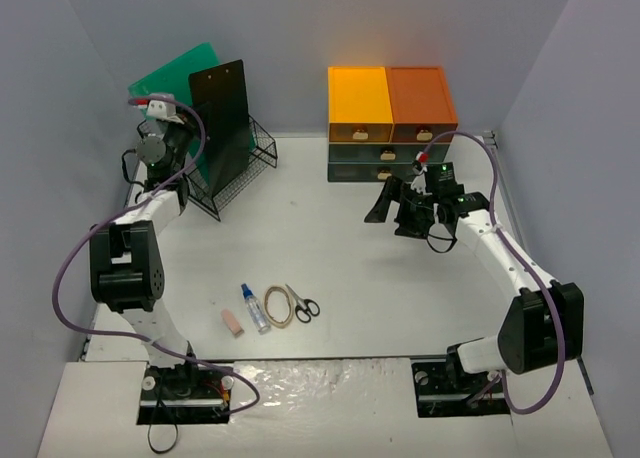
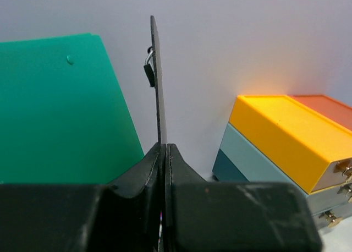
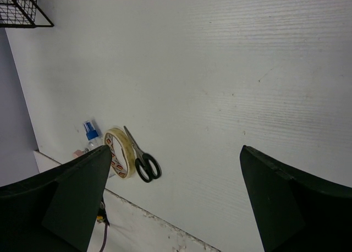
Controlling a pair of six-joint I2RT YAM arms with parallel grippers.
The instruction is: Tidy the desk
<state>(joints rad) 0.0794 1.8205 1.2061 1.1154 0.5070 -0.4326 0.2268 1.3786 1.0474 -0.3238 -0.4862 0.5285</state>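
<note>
The white desk (image 1: 340,258) holds a pink eraser (image 1: 232,323), a small blue-capped bottle (image 1: 255,308), a tape roll (image 1: 279,305) and black scissors (image 1: 304,305), all in a row near its front edge. At the back left, my left gripper (image 1: 192,146) is shut on the edge of a black clipboard (image 1: 222,118) that stands upright in the black wire basket (image 1: 250,163). The left wrist view shows the thin clipboard (image 2: 158,87) pinched between the gripper (image 2: 164,153) fingers. Over the right of the desk, my right gripper (image 1: 396,214) hangs open and empty, seen also as the gripper (image 3: 176,148) above the desk (image 3: 231,70).
A green folder (image 1: 170,78) leans behind the clipboard in the basket, and fills the left of the left wrist view (image 2: 55,109). A drawer unit (image 1: 390,118) with yellow and orange tops stands at the back right. Grey walls enclose three sides.
</note>
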